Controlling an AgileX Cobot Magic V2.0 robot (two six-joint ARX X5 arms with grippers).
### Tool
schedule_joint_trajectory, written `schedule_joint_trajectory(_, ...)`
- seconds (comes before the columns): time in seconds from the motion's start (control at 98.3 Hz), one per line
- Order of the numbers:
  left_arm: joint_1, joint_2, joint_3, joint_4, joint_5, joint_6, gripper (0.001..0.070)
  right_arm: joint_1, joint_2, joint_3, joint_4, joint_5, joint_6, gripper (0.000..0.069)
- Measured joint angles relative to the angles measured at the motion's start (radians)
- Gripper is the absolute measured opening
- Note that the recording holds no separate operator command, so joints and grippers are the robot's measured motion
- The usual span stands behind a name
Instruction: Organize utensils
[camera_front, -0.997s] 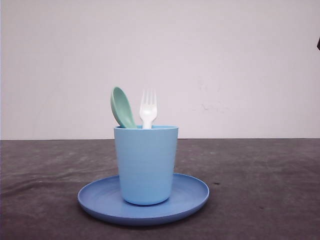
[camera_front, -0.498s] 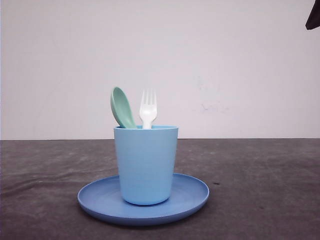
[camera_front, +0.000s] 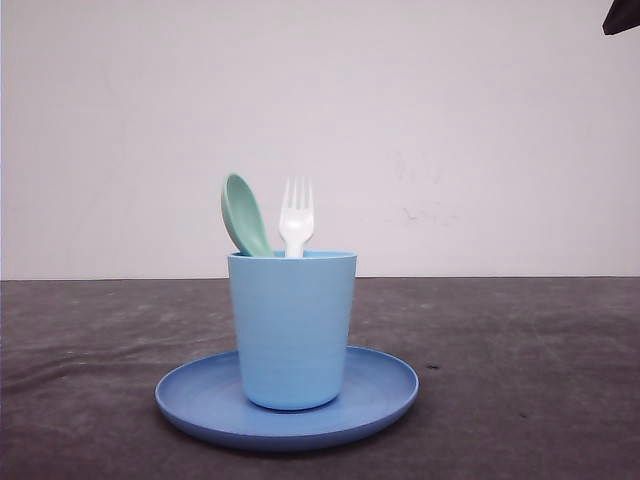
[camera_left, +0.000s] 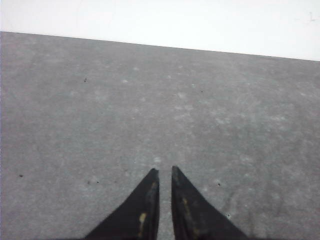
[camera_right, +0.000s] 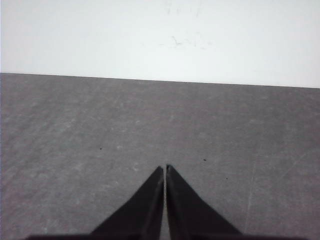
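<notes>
you're facing a plain white wall (camera_front: 450, 120) with faint scuff marks (camera_front: 415, 212); below it a dark grey, mottled table (camera_front: 530, 380) runs wall to wall under even light.

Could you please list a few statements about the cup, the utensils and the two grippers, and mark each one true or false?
1. The fork and the spoon both stand in the cup. True.
2. The cup sits directly on the table, beside the plate. False: it stands on the plate.
3. The spoon is to the left of the fork in the front view. True.
4. The left gripper holds the fork. False: it is shut on nothing, above bare table.
5. The right gripper is wide open. False: its fingertips are together.
</notes>
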Motion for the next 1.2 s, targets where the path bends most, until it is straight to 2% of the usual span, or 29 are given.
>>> schedule_joint_trajectory(0.183,0.000,0.000,0.000,0.000,0.000,0.000,0.0018,-0.002,-0.011,-0.004,0.000,0.009,0.000,0.0008)
schedule_joint_trajectory(0.305,0.000,0.000,0.000,0.000,0.000,0.000,0.0018,-0.022,-0.113,-0.062,0.000,0.021,-0.018,0.0008)
schedule_joint_trajectory(0.671,0.000,0.000,0.000,0.000,0.000,0.000,0.0018,-0.093,-0.629,-0.580,-0.016,0.014,-0.019,0.0008)
schedule_joint_trajectory(0.814,0.000,0.000,0.000,0.000,0.000,0.000,0.0018,-0.097,-0.782,-0.715,-0.016,0.014,-0.018,0.0008)
schedule_joint_trajectory(0.987,0.000,0.000,0.000,0.000,0.000,0.000,0.0018,-0.097,-0.851,-0.790,-0.014,0.014,-0.018,0.0008)
schedule_joint_trajectory(1.2,0.000,0.000,0.000,0.000,0.000,0.000,0.0018,-0.096,-0.867,-0.805,0.030,0.015,-0.018,0.0007)
